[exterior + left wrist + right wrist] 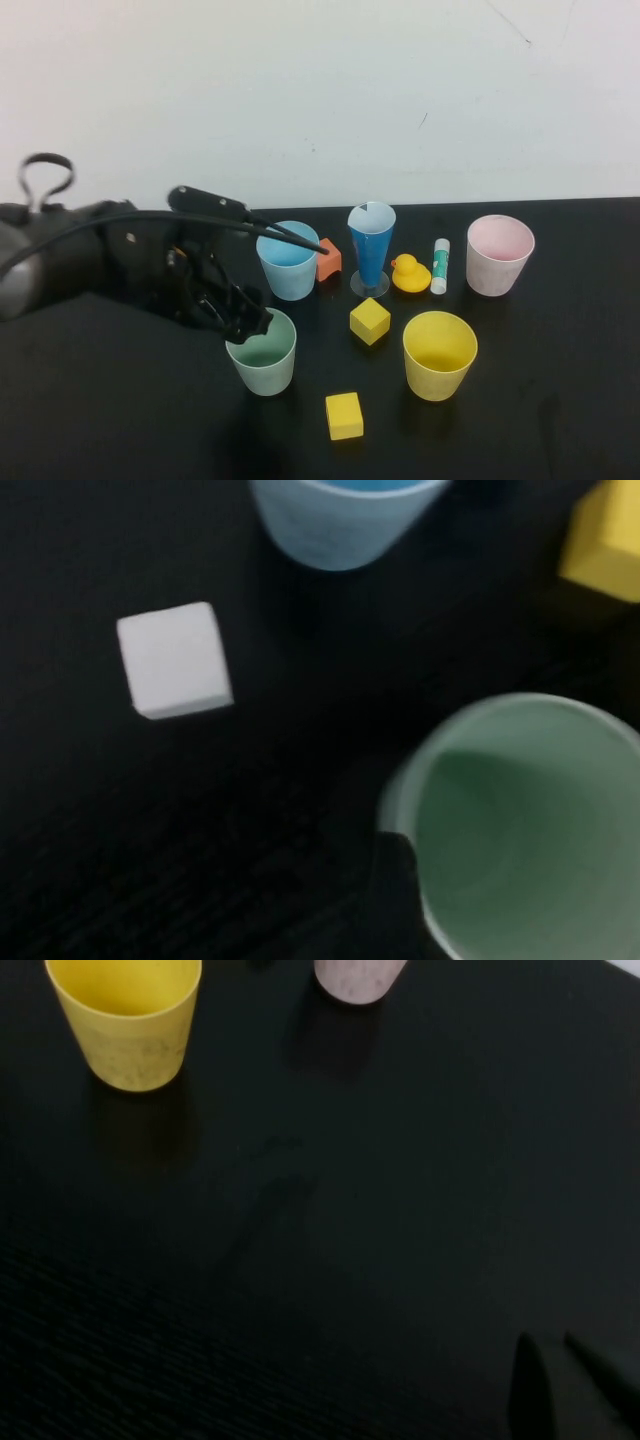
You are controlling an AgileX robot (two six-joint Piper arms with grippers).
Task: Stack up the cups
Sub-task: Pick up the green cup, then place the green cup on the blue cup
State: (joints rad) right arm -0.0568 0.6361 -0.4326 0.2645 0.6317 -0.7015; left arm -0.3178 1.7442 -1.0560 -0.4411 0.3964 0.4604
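Your left pincer sits at the far-left rim of the pale green tapered plastic cup, which stands upright on the black worktop. One dark fingertip shows just outside that rim in the left wrist view; the fingers are spread, not clamping the wall.

The light blue tapered plastic cup stands upright just behind the green one, apart from it. The yellow tapered plastic cup stands to the right of the green one, and the pale pink tapered plastic cup stands farther back right. All four are separate, none nested.

Between them: a tall dark-blue cone glass, an orange block, a yellow rubber duck, a glue stick and two yellow cubes. A white cube shows in the left wrist view.

Your right pincer is closed, raised over bare worktop, well apart from the yellow and pink cups.
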